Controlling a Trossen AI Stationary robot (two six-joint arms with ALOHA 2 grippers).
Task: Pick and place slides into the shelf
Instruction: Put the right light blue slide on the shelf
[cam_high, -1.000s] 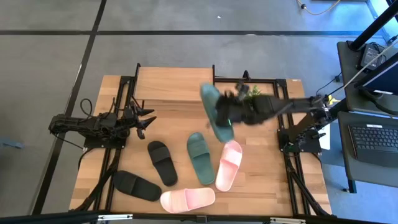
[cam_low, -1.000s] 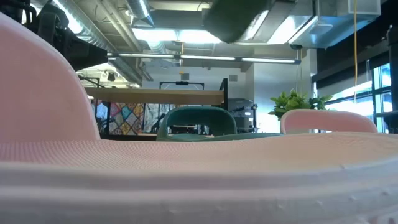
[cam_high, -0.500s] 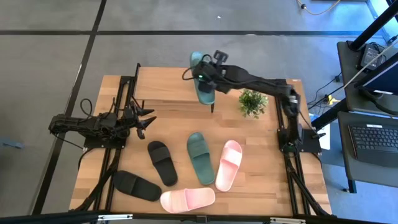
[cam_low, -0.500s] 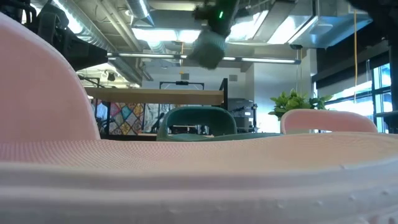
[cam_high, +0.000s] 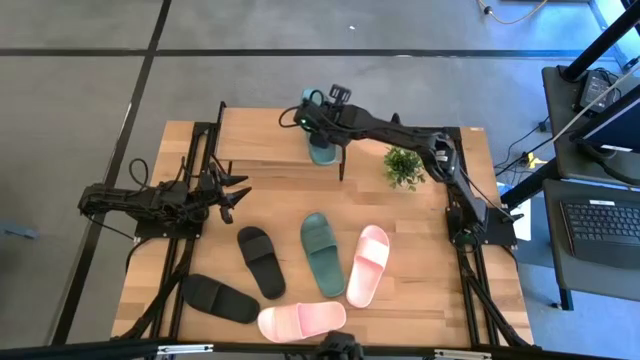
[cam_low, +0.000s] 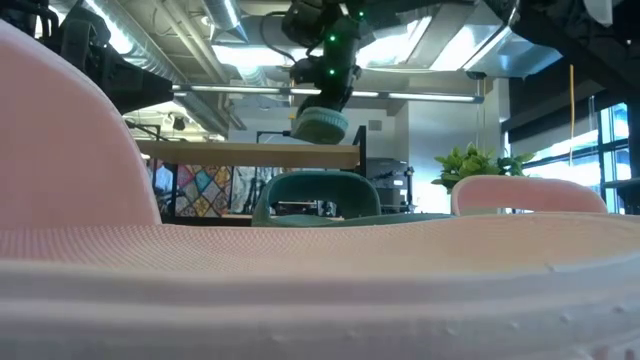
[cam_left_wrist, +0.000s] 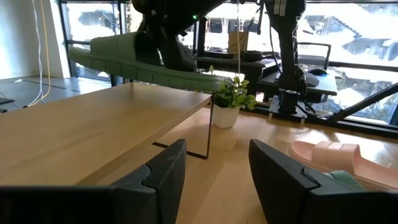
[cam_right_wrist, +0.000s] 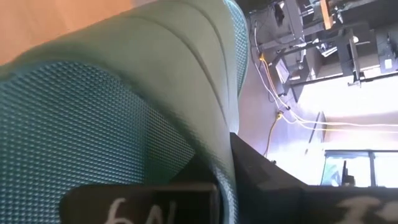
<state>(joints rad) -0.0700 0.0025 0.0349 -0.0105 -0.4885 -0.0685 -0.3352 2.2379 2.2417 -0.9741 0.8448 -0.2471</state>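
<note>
My right gripper (cam_high: 325, 118) is shut on a dark green slide (cam_high: 319, 143) over the right end of the shelf's light wooden top board (cam_high: 270, 135). In the left wrist view the slide (cam_left_wrist: 124, 57) lies about level just above the board (cam_left_wrist: 87, 130). Whether it touches the board, I cannot tell. At the table's left, my left gripper (cam_high: 236, 195) is open and holds nothing. Another dark green slide (cam_high: 322, 253), two pink slides (cam_high: 368, 263) (cam_high: 302, 320) and two black slides (cam_high: 260, 260) (cam_high: 218, 297) lie sole down on the table. My right gripper holds the dark green slide by its middle, at the strap (cam_right_wrist: 186, 81) beside the textured footbed (cam_right_wrist: 81, 118). One dark finger (cam_right_wrist: 267, 180) lies against the strap's edge; the other is hidden by the slide. The fingers slant down from the table's right.
A small potted plant (cam_high: 405, 163) stands right of the shelf. The shelf's thin black frame leg (cam_left_wrist: 208, 124) drops from the board's corner. Black rails run along the table's left and right edges.
My right gripper has carried the dark green slide from above the table's middle toward the far edge and the left, then down over the shelf's right end. The slide has turned a little and now lies about level close over the top board.
</note>
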